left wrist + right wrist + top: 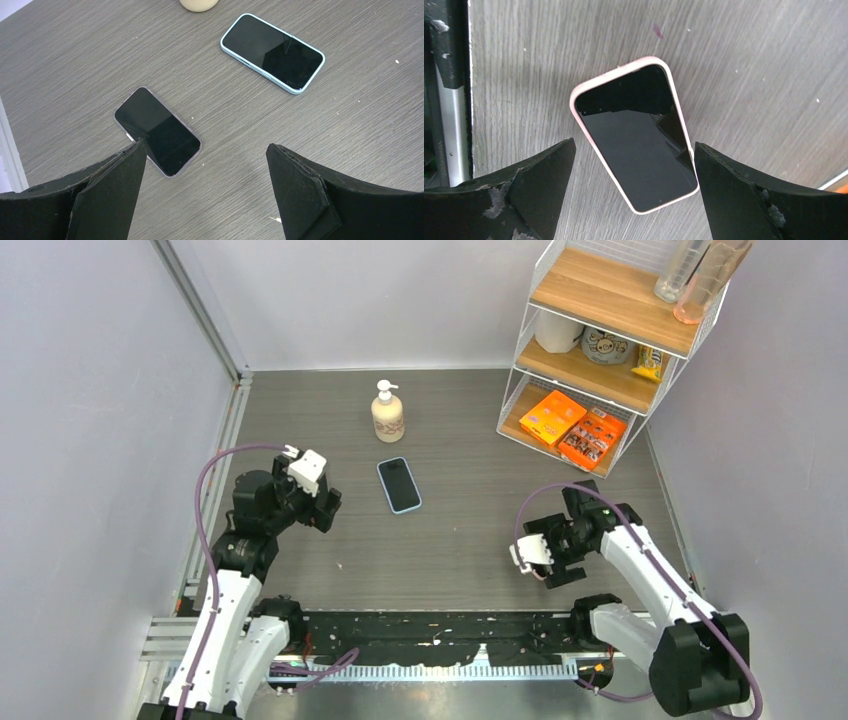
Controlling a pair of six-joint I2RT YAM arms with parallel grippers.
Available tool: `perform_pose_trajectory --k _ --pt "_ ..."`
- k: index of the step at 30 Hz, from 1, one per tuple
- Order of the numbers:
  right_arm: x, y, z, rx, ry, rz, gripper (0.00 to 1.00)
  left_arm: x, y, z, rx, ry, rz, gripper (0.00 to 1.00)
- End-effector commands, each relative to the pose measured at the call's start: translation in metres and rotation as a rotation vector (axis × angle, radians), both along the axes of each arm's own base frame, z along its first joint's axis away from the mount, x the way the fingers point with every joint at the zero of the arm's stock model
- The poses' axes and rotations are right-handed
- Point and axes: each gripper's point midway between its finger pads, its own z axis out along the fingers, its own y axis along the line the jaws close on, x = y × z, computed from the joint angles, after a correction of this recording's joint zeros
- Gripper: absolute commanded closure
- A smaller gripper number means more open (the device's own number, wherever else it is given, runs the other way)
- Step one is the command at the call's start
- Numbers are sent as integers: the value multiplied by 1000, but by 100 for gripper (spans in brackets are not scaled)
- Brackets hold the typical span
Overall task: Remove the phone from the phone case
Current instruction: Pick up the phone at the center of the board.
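Three phones lie screen-up on the grey table. One in a light blue phone case (399, 485) sits mid-table, seen again in the left wrist view (272, 52). A phone with a thin pale, clear-looking edge (157, 131) lies just below and left of my left gripper (206, 150), which hovers open and empty. A third phone in a pink case (636, 132) lies between the spread fingers of my right gripper (634, 145), which is open above it and not touching. In the top view the arms hide those two phones under the left gripper (325, 510) and right gripper (548, 565).
A cream pump bottle (388, 413) stands behind the blue-cased phone. A white wire shelf rack (610, 350) with orange boxes, snacks and bottles fills the back right corner. A metal rail (451, 125) runs along the near edge by the right gripper.
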Motion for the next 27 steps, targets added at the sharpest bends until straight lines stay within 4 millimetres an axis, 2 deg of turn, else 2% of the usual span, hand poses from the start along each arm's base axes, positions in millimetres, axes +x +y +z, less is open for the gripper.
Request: perform_pose_trajectory --k 1,10,27 --pt "6 9 3 -18 21 21 4 8 -4 25 -2 -85 -34 1" --pt "10 12 -3 -80 90 57 5 10 -4 22 5 -85 -38 1" --pt "18 12 -21 -136 93 102 4 18 -3 17 26 -83 -36 1"
